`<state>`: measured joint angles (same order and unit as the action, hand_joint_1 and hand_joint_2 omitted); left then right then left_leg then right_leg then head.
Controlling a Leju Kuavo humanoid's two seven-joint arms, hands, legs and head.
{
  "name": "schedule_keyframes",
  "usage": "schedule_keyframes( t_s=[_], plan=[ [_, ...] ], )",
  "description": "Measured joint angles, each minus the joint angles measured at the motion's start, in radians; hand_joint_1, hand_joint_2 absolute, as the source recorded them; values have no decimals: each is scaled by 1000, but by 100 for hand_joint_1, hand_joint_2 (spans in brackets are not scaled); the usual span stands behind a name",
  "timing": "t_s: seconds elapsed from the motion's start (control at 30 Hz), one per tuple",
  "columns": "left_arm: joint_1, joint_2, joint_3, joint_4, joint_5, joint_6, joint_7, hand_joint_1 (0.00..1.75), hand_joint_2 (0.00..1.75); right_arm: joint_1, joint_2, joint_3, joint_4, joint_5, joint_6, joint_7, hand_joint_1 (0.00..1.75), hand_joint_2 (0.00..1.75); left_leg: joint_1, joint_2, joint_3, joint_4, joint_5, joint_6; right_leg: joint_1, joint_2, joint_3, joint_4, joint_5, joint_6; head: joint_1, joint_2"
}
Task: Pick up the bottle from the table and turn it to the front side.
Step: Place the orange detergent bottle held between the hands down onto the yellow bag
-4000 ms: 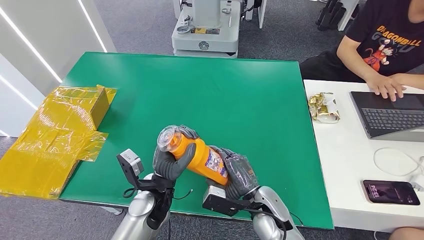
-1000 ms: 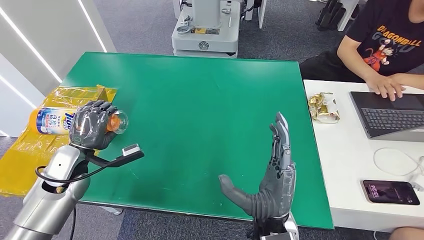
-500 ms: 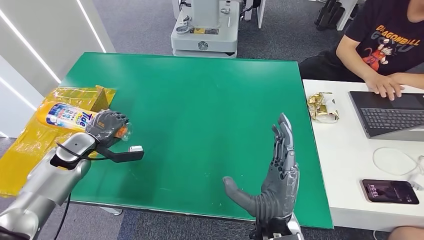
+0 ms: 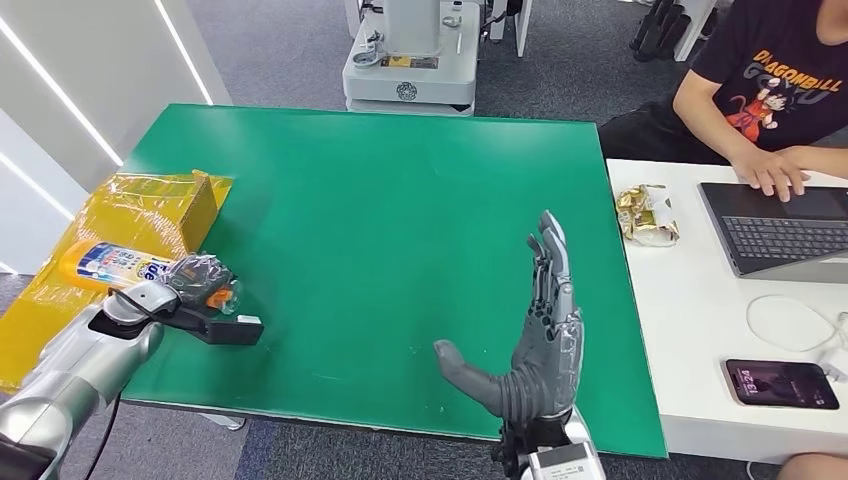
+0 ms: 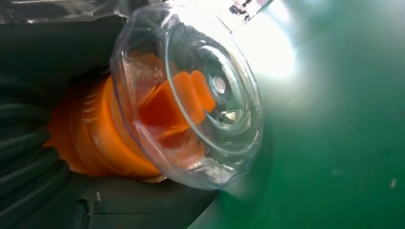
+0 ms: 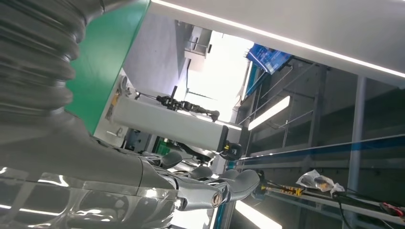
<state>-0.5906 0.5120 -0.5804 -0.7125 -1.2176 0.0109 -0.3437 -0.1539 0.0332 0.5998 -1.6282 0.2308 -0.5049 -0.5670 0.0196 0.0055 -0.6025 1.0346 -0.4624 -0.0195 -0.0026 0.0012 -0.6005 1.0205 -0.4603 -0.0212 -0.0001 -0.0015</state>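
Lying at the left edge of the head view, over the yellow plastic-wrapped box (image 4: 150, 215) on the green table's left end: the orange bottle (image 4: 110, 265), label up; gripped at the neck by the left hand (image 4: 200, 278), fingers wrapped below the clear cap (image 5: 191, 95). Raised at lower centre, the right hand (image 4: 535, 350), fingers spread, holding nothing. Probably stiff, smooth plastic, slippery, of moderate weight; best held round the body. Label blue and white, lettering too small to read.
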Motion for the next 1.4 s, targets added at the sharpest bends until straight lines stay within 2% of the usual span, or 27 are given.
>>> schedule_keyframes(
  t_s=[0.2,0.23,0.33,0.37,0.57,1.4],
  plan=[
    [-3,5,-2,23,19,10,0,175,175,-17,0,8,17,-11,5,-3,0,175,0,0,0,0,0,0,0,0,0,0,0,0,0,0],
    [-3,6,-2,25,21,12,0,158,175,-19,0,9,20,-12,6,-4,0,175,0,0,0,0,0,0,0,0,0,0,0,0,0,0],
    [-3,7,-2,29,24,20,4,27,175,-22,0,10,26,-14,9,-6,0,175,0,0,0,0,0,0,0,0,0,1,0,0,0,0],
    [-2,7,-2,30,29,27,7,0,175,-24,0,11,29,-15,11,-8,0,175,0,0,0,0,0,0,0,0,0,1,0,0,0,0],
    [12,7,5,32,66,78,23,0,175,-37,0,15,43,-19,18,-10,0,175,0,0,1,0,0,0,0,0,1,1,0,0,0,0],
    [93,24,85,-19,39,142,58,0,175,-61,0,19,79,-31,26,-14,0,175,0,0,4,-1,1,-2,0,0,3,3,0,0,0,0]
  ],
)
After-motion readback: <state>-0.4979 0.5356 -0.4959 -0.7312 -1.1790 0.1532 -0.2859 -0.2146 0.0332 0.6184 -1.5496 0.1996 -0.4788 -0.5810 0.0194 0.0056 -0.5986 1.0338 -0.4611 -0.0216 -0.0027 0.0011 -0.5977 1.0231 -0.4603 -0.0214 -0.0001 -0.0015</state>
